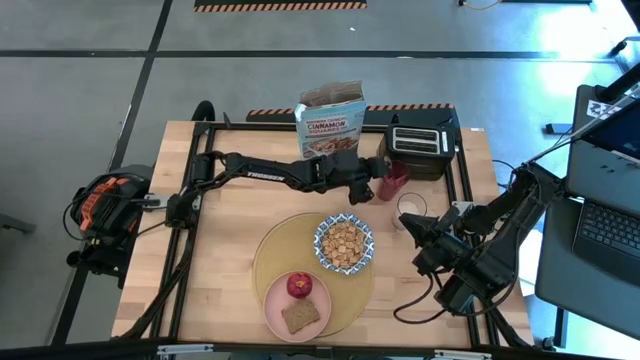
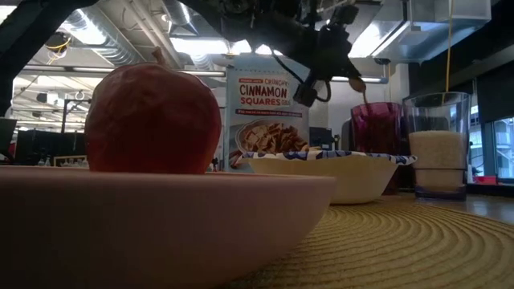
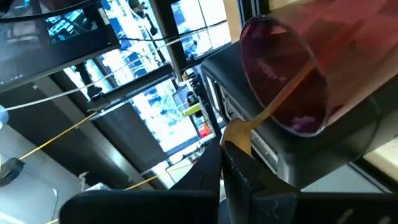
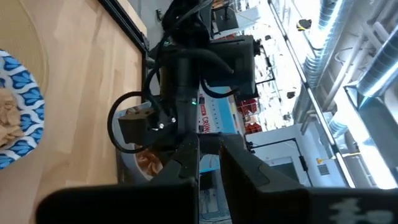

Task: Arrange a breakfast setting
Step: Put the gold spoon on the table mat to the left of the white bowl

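A round tan placemat [image 1: 262, 262] bears a pink plate [image 1: 272, 302] with a toast slice [image 1: 300, 316] and a red apple [image 1: 299, 285]. It also bears a blue-and-white bowl [image 1: 323, 236] of cereal. The milk glass [image 1: 411, 207] stands at the mat's right edge. The red cup [image 1: 393, 182] stands in front of the toaster, and a tan spoon [image 3: 239, 130] leans out of it. My left gripper [image 1: 364, 188] is just left of the cup, and its fingers look shut. My right gripper [image 1: 424, 236] waits near the glass, open by a narrow gap and empty. My left gripper's fingertips [image 3: 231, 155] sit right at the wide free end of the spoon [image 3: 236, 132], whose stem runs into the red cup [image 3: 286, 81]. In the low view the spoon's end [image 2: 356, 83] meets the gripper [image 2: 309, 92]. The gripper holds the spoon.
A blue cinnamon cereal box [image 1: 330, 125] and a black toaster [image 1: 421, 143] stand at the table's far edge, close behind the cup. A laptop [image 1: 605, 225] sits beyond the table's right edge. Bare wood lies at the table's left [image 1: 215, 260].
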Robot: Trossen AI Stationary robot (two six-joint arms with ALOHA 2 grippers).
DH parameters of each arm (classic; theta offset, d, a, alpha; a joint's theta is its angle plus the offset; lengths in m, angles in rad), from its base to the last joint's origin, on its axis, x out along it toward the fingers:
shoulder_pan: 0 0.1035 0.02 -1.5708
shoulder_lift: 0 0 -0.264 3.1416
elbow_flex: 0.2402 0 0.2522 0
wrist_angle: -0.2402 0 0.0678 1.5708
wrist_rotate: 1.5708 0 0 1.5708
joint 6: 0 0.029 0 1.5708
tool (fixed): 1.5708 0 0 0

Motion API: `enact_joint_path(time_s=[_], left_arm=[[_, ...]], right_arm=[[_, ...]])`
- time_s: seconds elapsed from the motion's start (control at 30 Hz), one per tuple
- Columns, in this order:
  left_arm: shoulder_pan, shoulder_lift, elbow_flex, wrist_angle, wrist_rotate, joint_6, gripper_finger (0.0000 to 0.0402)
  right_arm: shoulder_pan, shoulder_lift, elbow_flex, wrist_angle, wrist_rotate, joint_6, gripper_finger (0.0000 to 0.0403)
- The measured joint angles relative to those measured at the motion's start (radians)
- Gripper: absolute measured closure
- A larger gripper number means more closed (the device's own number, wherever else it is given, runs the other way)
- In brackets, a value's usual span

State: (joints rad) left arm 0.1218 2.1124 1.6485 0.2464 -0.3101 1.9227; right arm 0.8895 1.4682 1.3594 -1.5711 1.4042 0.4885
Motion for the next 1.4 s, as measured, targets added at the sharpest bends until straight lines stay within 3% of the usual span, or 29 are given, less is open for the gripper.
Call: enact_joint_path(time_s=[0.37, 0.53, 0.97, 1.1, 1.27, 1.4], left_arm=[[-0.027, -0.092, 0.002, 0.019, -0.037, 0.019, 0.0401], [-0.05, -0.168, 0.002, -0.02, -0.116, 0.018, 0.0401], [-0.132, -0.447, 0.003, -0.439, -0.315, -0.174, 0.0401], [-0.154, -0.513, 0.003, -0.584, -0.378, -0.295, 0.0401], [-0.172, -0.561, 0.003, -0.787, -0.38, -0.497, 0.0401], [-0.171, -0.582, 0.002, -0.958, -0.316, -0.655, 0.0401]], right_arm=[[0.0, -0.009, -0.005, 0.0, 0.034, 0.0, 0.037], [0.0, -0.009, -0.005, 0.0, 0.025, 0.0, 0.037], [0.0, -0.008, -0.005, 0.0, 0.026, 0.0, 0.037], [0.0, -0.008, -0.005, 0.0, 0.044, 0.002, 0.037], [0.0, -0.008, -0.005, 0.001, 0.057, 0.003, 0.037], [0.0, -0.008, -0.005, 0.0, 0.07, 0.007, 0.037]])
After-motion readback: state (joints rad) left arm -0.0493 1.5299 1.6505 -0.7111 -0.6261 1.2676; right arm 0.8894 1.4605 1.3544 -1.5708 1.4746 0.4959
